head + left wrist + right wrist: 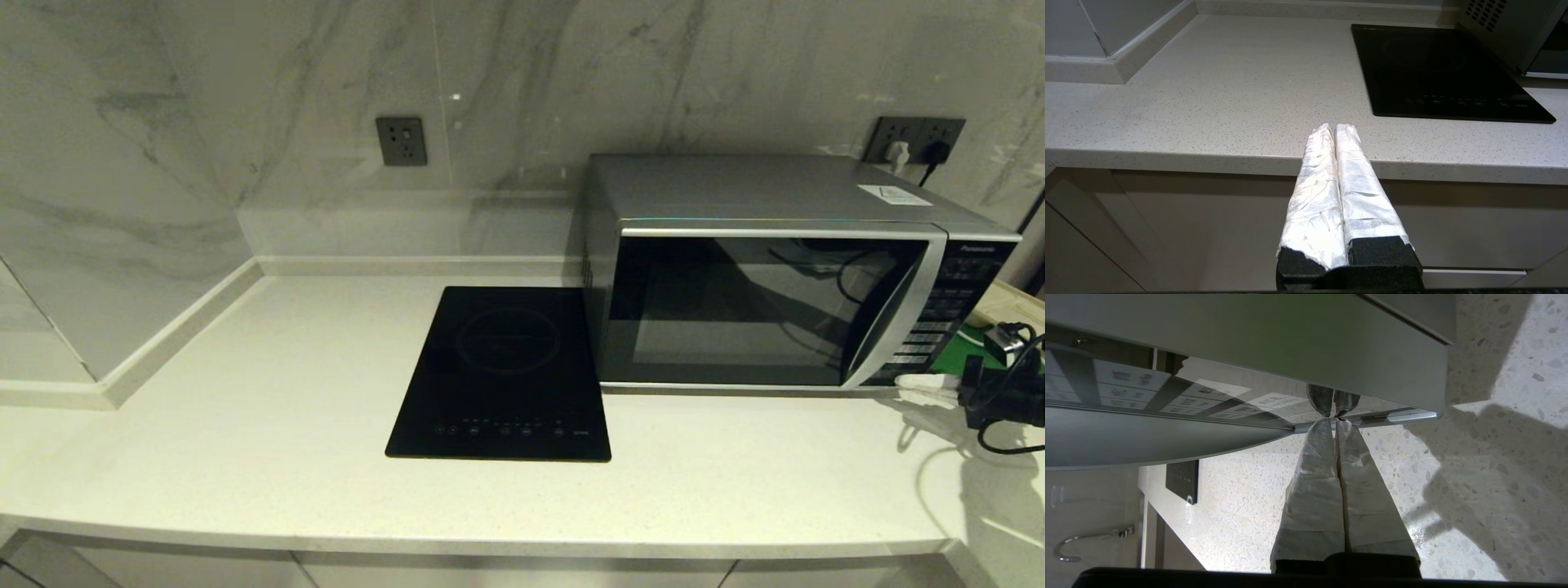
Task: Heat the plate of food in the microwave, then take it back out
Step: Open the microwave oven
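Note:
The silver microwave stands at the back right of the counter with its dark glass door closed. The plate of food is out of view; nothing shows through the glass. My right gripper is shut and empty, and its taped tips touch the bottom edge of the keypad panel, just right of the curved handle. In the right wrist view the right gripper meets its own reflection on the microwave. My left gripper is shut, empty and parked above counter height, out in front of the counter's front edge.
A flat black induction hob lies left of the microwave. A green tray peeks out behind my right wrist, to the right of the oven. Wall sockets sit on the marble back wall. Pale counter spreads to the left.

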